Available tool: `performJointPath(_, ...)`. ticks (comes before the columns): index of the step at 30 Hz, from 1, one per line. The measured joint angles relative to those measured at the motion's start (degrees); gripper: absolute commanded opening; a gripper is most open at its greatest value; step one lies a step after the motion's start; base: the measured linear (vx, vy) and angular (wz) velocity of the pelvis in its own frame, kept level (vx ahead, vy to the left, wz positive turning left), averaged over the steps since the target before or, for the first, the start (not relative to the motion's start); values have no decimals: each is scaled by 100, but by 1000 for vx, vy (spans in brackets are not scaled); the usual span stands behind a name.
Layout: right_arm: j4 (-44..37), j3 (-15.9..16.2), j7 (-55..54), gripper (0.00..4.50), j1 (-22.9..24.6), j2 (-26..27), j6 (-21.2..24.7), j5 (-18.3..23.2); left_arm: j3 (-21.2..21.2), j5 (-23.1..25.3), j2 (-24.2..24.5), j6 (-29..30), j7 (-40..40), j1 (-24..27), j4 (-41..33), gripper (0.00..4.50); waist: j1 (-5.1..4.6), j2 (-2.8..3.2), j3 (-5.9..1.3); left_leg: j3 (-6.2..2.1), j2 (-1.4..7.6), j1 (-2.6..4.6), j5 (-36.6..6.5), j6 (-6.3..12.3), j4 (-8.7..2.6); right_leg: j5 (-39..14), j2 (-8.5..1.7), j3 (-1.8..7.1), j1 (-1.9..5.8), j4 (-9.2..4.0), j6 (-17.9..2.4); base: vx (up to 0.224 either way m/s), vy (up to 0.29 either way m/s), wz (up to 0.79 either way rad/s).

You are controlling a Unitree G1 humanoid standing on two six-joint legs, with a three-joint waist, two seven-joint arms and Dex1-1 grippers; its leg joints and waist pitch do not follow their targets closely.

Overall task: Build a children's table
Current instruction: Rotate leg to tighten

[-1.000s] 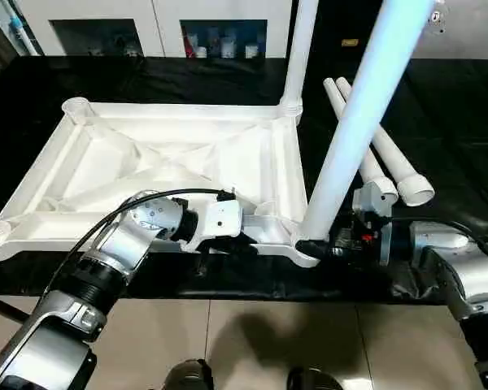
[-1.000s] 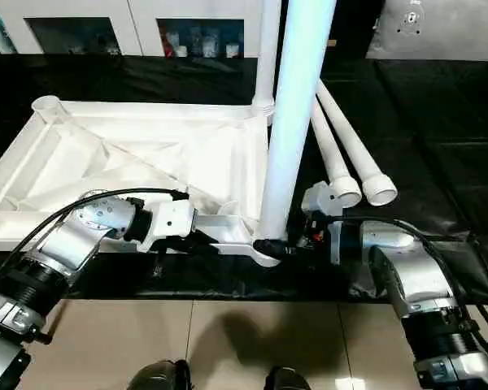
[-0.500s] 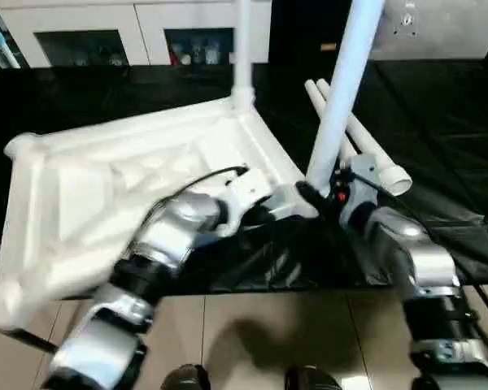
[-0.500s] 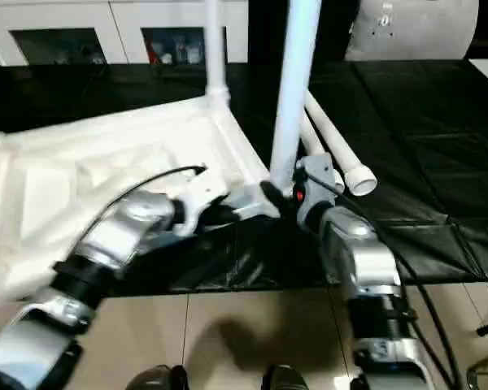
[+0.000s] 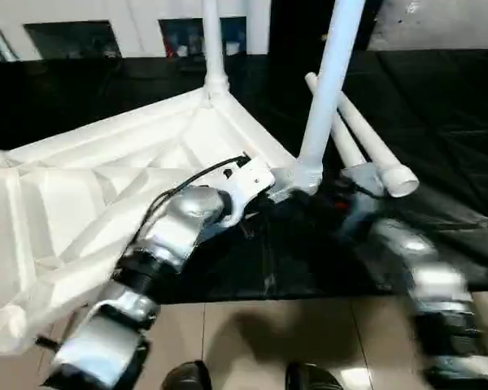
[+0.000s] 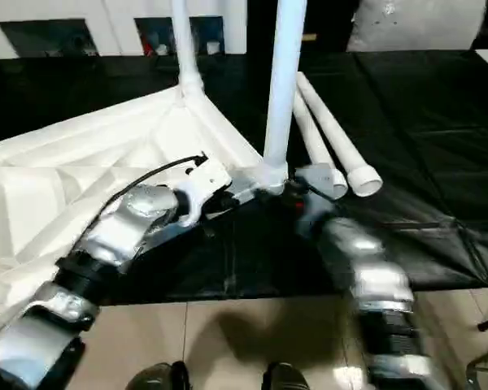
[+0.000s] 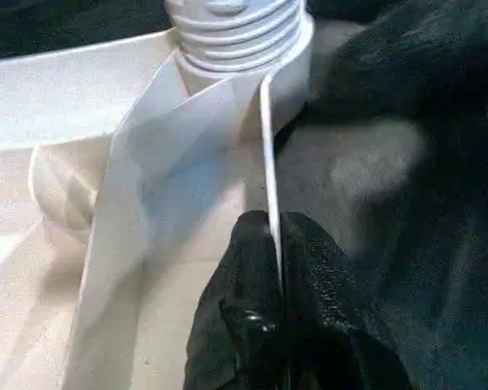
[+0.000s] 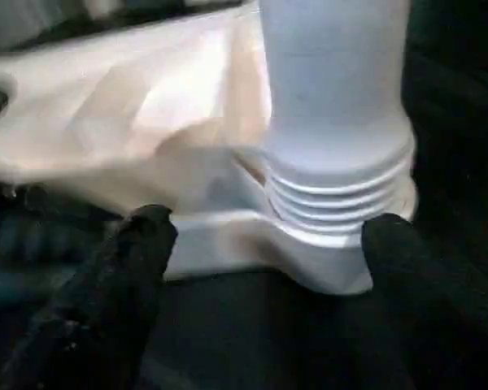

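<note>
Left wrist view has the left gripper (image 7: 275,244) pinching the thin rim of the children's table (image 5: 106,195), which lies upside down on the black work surface (image 5: 439,106), ribbed underside up, two legs standing. To do this step well, that pinch should keep the top steady. Further right, the right gripper (image 8: 264,236) stands spread either side of the near leg (image 8: 333,106), probably clear of it. Two loose legs (image 5: 366,142) lie beside.
</note>
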Motion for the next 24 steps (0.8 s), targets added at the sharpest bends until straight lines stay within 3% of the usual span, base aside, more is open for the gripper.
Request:
performJointPath(9,-236,120,1723,447,172,-1023,-324,123,-220,-290,781,-1198,-1462,331,-62,0,83,2,-1,3,19,9,9,7,42,7,3,-7,11,45,-11,0,0,0)
performJointPath(14,-245,526,2527,447,192,-1376,-654,145,-397,-410,1103,-1654,-2164,373,-94,0,167,-1,-2,16,21,9,10,9,61,16,-2,0,16,49,-14,0,0,0)
performJointPath(20,-192,821,3182,376,121,-1376,-683,184,-467,-448,1241,-1943,-2614,371,-88,0,204,-21,-3,36,21,6,11,10,74,16,-14,6,8,67,-13,0,0,0)
performJointPath(24,-115,901,3244,356,0,-1365,-724,183,-507,-475,1262,-1979,-2690,370,-85,0,212,-41,-4,45,24,5,11,11,76,13,-15,9,-1,78,-9,0,0,0)
